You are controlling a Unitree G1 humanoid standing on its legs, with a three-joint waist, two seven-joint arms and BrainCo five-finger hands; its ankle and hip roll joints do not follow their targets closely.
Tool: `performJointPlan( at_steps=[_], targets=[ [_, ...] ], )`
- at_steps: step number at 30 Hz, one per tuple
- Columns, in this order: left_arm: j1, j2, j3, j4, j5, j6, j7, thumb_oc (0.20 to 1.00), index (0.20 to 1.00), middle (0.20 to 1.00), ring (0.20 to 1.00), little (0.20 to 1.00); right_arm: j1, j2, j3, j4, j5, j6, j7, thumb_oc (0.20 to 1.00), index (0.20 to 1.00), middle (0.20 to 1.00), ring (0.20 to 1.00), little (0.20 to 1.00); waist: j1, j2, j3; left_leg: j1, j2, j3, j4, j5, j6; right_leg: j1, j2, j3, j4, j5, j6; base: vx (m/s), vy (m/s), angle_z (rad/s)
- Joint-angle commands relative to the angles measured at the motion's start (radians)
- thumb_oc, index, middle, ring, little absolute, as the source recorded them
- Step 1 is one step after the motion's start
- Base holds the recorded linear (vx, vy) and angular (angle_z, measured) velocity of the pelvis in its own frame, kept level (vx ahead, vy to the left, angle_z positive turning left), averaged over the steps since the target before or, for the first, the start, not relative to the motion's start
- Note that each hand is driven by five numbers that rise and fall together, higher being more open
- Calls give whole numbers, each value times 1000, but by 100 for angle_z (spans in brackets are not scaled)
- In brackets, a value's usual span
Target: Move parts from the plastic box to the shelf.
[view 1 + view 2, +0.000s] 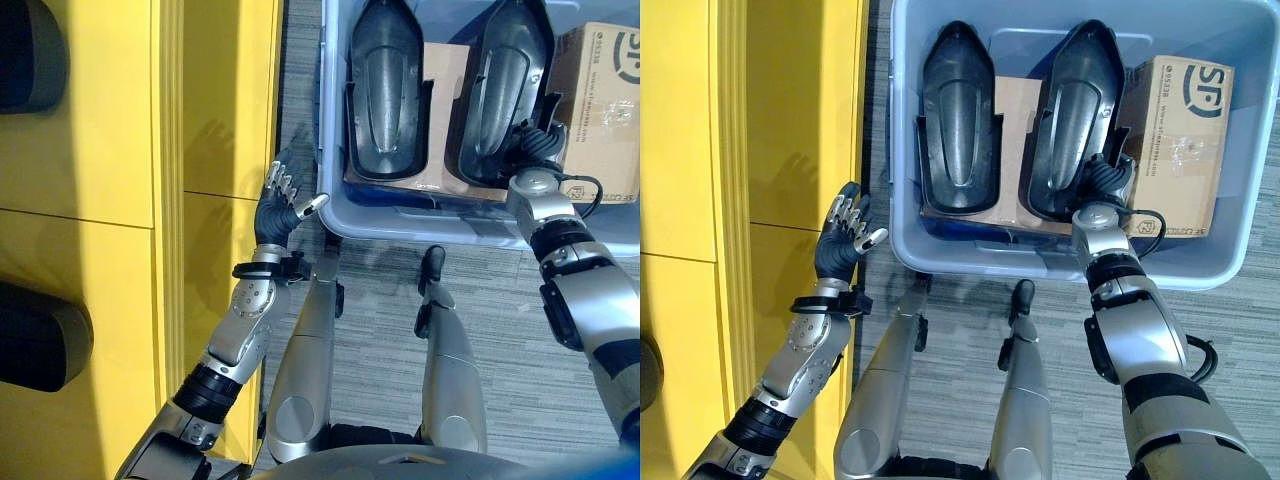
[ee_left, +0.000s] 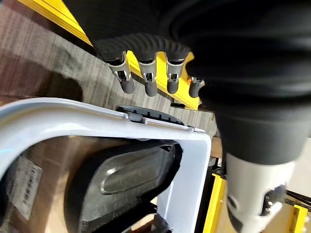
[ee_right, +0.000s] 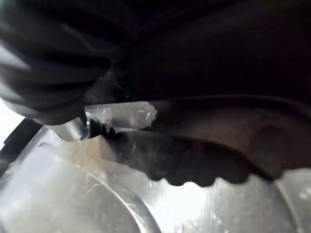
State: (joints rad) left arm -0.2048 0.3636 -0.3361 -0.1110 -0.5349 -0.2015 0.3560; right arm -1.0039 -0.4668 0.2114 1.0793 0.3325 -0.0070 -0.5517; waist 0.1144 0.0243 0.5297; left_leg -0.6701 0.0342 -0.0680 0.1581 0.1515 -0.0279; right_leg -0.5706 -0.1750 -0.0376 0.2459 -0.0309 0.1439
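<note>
Right hand [image 1: 1102, 183]: down inside the plastic box [image 1: 910, 245], on the near end of the right-hand black moulded part [image 1: 1072, 110]. Its dark cover hides the fingers from the head views, so I cannot tell whether they grip.
Right wrist view: very close; a glossy dark curved surface lies under the hand, one silver finger [image 3: 121, 114] lying across it. Grip still unreadable.
Left hand [image 1: 843, 240]: raised between the yellow shelf [image 1: 790, 120] and the box's near left corner, fingers straight and spread, holding nothing.
Left wrist view: dark fingertips [image 2: 148, 87] hang free over the grey carpet [image 2: 43, 53], above the box's pale rim; one black part shows inside.
Parts: two black moulded parts lie side by side in the box, the left one [image 1: 958, 115] untouched, both on brown cardboard [image 1: 1017, 105].
Cardboard carton [image 1: 1175, 130]: in the box's right end, just beside the right-hand part.
Shelf: dark rounded items [image 1: 40, 335] at its left edge, in the left eye view.
</note>
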Motion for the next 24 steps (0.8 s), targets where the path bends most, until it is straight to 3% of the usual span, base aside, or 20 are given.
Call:
performJointPlan(
  at_steps=[1,11,16,24],
  targets=[
    [28,11,31,-60,-6,-44,-5,1000,1000,1000,1000,1000,56,8,-6,-109,17,-52,-27,200,200,200,200,200,4,-19,-10,29,-17,-26,89,-161,-16,67,12,-34,-110,33,-20,0,0,0],
    [49,11,57,-59,-4,-24,-25,1000,1000,1000,1000,1000,227,31,-94,-478,-52,-101,-43,200,200,200,200,200,-14,-28,-14,162,-5,-37,24,-137,-20,187,8,-46,-136,34,-22,1,-10,1],
    [119,17,110,-69,12,3,-58,1000,1000,1000,1000,1000,437,66,-154,-765,-106,-132,13,200,200,200,200,200,-33,-42,-88,246,29,-55,-47,-108,-28,258,16,-61,-174,31,-23,57,-70,6],
    [234,14,183,-72,22,37,-107,1000,1000,1000,1000,1000,715,132,-194,-1016,-103,-158,148,200,200,200,200,200,-61,-67,-179,349,67,-62,-99,-95,-38,346,28,-74,-187,5,-27,67,-57,2]
  ],
)
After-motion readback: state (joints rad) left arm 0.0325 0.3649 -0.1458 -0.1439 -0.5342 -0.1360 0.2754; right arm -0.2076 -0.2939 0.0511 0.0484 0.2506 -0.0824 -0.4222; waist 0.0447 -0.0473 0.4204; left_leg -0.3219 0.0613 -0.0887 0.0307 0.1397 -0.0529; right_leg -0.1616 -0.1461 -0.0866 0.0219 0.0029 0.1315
